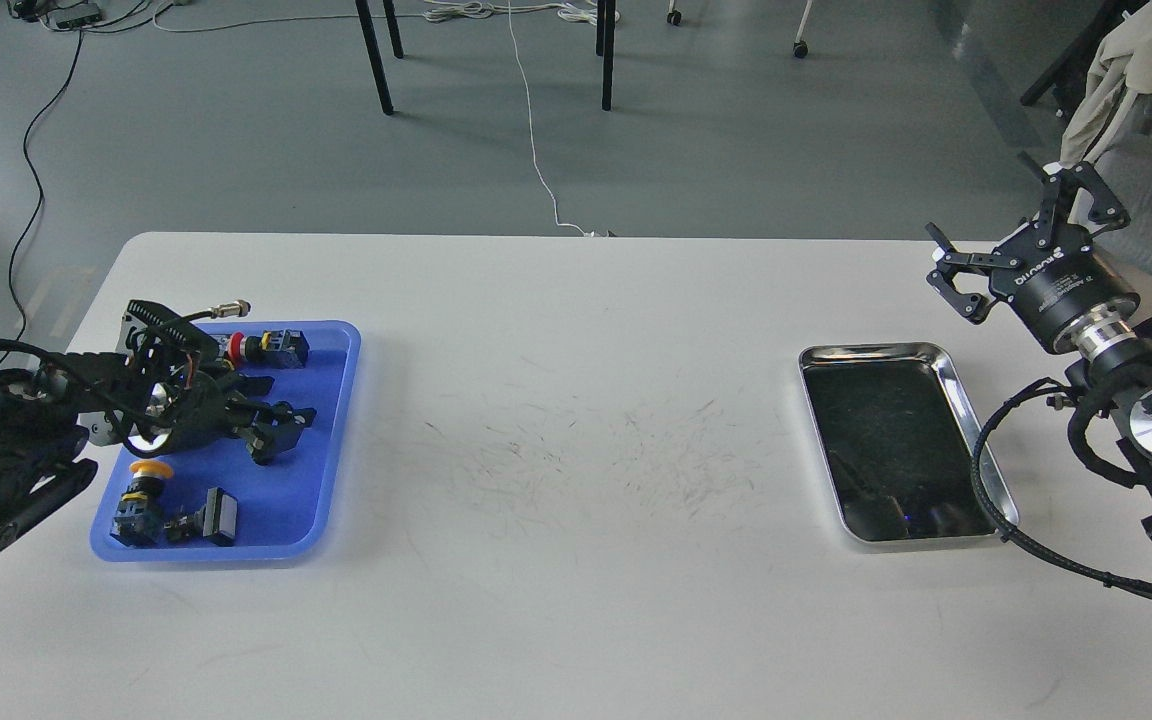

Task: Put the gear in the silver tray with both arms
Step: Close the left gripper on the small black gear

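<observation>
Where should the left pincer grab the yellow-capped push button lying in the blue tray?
Grip the yellow-capped push button across its dark body below the cap, not on the rounded cap, which looks likely to slip. Come from above: it lies near the blue tray front left corner, with another black part close on its right. The left pincer hangs over the tray's middle.

Grey floor (236, 130), black chair legs (376, 60), trailing white cable (533, 140), scuffed white table (576, 450), draped beige cloth (1121, 80).

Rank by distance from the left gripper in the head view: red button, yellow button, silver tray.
From the left gripper:
1. Red button, just behind it in the blue tray.
2. Yellow button, nearer the camera, slightly farther.
3. Silver tray, far right.
</observation>
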### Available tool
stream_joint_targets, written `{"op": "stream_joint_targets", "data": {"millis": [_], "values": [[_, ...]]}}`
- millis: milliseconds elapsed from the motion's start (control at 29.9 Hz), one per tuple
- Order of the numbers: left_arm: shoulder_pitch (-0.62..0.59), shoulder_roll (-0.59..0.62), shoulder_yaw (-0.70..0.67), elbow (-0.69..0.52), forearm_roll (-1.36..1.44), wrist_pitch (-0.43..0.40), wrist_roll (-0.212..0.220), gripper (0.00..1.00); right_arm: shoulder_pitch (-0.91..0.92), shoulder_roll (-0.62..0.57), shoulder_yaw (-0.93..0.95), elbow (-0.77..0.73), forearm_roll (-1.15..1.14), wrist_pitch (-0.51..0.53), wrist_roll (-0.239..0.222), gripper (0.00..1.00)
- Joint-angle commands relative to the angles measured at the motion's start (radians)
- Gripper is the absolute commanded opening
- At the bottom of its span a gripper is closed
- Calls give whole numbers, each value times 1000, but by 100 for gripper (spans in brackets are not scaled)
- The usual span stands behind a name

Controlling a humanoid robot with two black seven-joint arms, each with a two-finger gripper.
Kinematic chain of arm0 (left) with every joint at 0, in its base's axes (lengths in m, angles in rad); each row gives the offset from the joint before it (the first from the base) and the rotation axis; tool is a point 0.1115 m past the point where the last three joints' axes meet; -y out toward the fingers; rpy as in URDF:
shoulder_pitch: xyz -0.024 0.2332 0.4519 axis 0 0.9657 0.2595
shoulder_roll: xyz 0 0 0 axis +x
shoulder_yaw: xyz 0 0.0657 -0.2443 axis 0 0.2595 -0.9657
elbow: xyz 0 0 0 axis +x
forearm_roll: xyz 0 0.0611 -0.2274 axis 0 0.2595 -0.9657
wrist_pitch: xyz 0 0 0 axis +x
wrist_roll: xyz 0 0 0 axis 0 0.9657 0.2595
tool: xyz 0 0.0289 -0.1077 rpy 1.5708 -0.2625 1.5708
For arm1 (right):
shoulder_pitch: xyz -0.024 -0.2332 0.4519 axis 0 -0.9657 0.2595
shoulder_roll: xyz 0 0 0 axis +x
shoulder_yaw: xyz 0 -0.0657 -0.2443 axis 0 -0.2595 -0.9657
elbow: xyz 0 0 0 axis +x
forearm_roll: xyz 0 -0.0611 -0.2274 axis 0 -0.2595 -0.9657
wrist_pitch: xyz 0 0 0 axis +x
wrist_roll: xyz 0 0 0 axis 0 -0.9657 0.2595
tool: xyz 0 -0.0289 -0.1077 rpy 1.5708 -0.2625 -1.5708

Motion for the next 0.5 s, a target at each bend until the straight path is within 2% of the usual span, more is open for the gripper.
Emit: {"op": "stream_joint_targets", "data": {"millis": [0,167,468], "values": [[2,-1,7,1,0,-1,0,52,-2,0,0,-1,0,0,0,99],[2,3,12,1,0,-1,0,42,-2,0,0,-1,0,0,0,99],[2,13,13,1,0,-7,0,36,0,0,0,-1,0,0,0,99]]}}
